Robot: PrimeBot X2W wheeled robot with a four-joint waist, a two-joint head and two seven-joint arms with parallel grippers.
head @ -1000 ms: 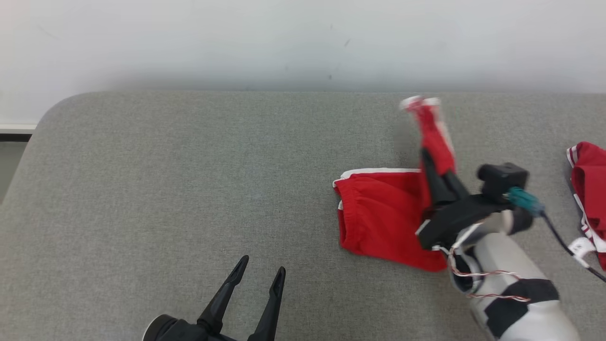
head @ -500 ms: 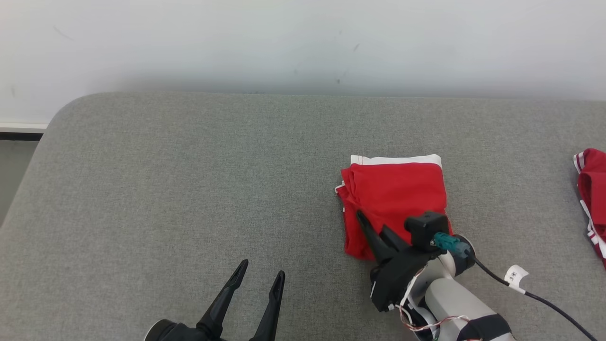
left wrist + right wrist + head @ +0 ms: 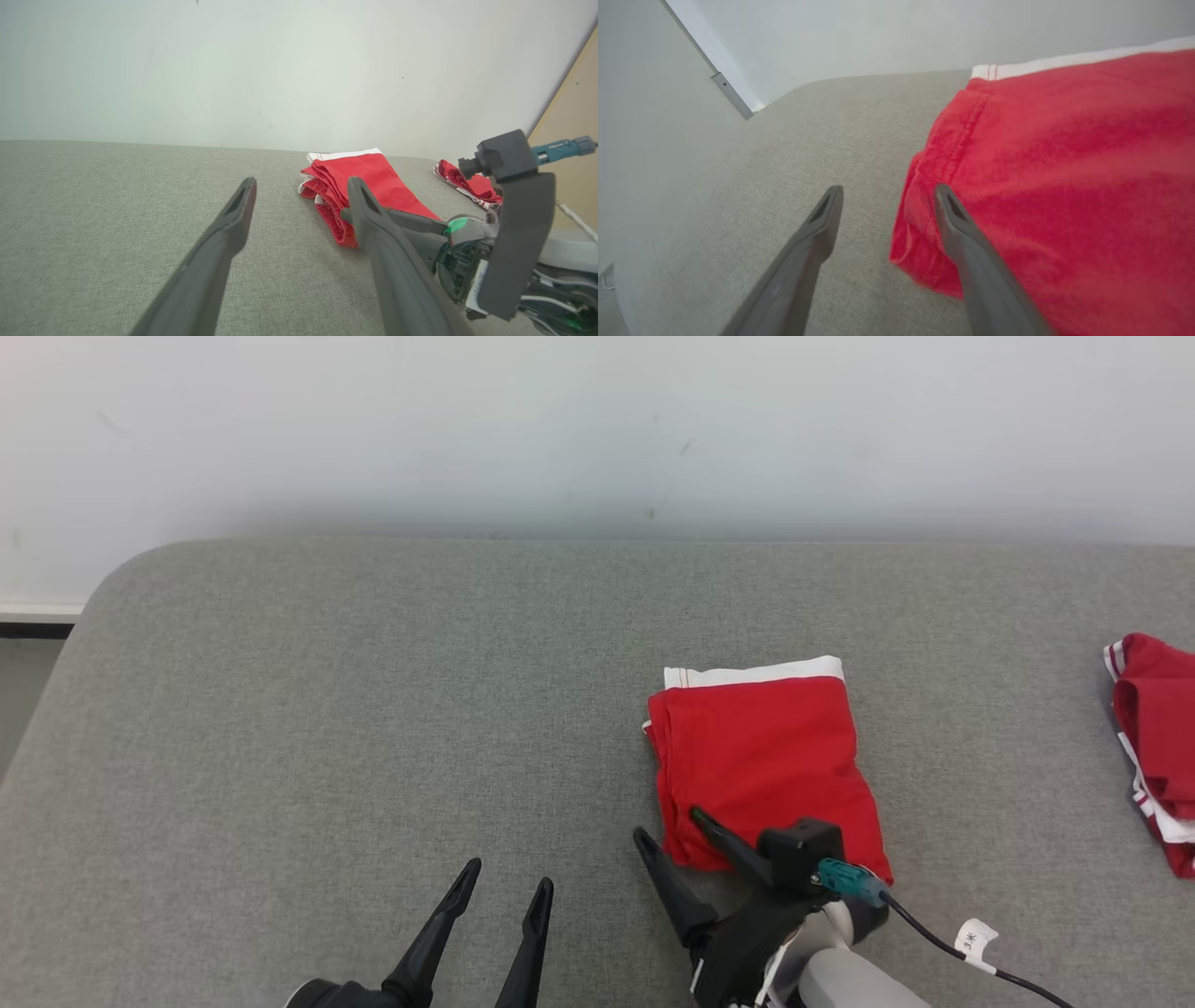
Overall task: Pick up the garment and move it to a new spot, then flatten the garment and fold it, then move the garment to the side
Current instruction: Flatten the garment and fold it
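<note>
Head view: the folded red garment (image 3: 761, 756) lies flat on the grey table (image 3: 373, 709), right of centre, with the right gripper (image 3: 667, 825) at its near left corner and the left gripper (image 3: 510, 875) apart over bare surface. Both are spread wide and grip nothing. The right wrist view adds one finger (image 3: 978, 266) over the garment's corner, contact unconfirmed; the left wrist view adds the stacked layer edges. A second red garment (image 3: 1153, 737) is cut off at the right.
</note>
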